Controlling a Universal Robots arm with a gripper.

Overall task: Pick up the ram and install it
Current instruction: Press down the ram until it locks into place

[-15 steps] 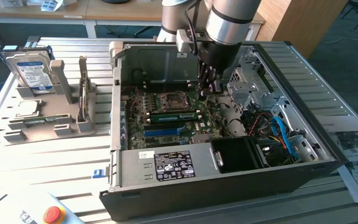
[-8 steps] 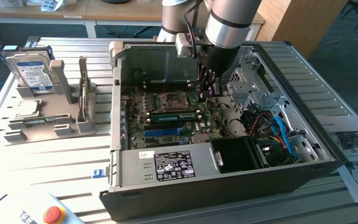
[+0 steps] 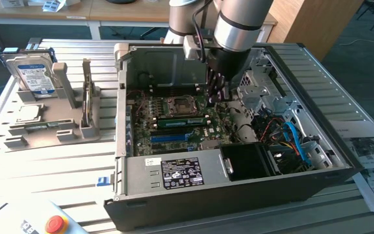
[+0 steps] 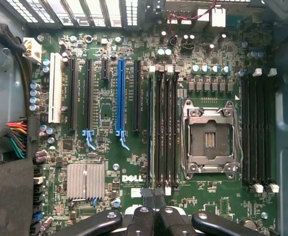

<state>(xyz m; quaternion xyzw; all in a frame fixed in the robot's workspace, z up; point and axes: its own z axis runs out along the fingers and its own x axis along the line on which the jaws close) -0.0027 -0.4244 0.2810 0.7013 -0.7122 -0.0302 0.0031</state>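
One gripper, fingers pressed together, hangs just beside the CPU socket, with the green ram standing on edge close beside that same socket.

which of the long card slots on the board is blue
The blue slot, second out from the nearer memory slots beside the processor socket; the rest are black, plus a white slot at the far end.

Open computer case on the tabletop. The top is open. The arm and closed claw occupy the room above the motherboard. The power supply blocks the near side. The drive cage and cables crowd the exterior view's right.
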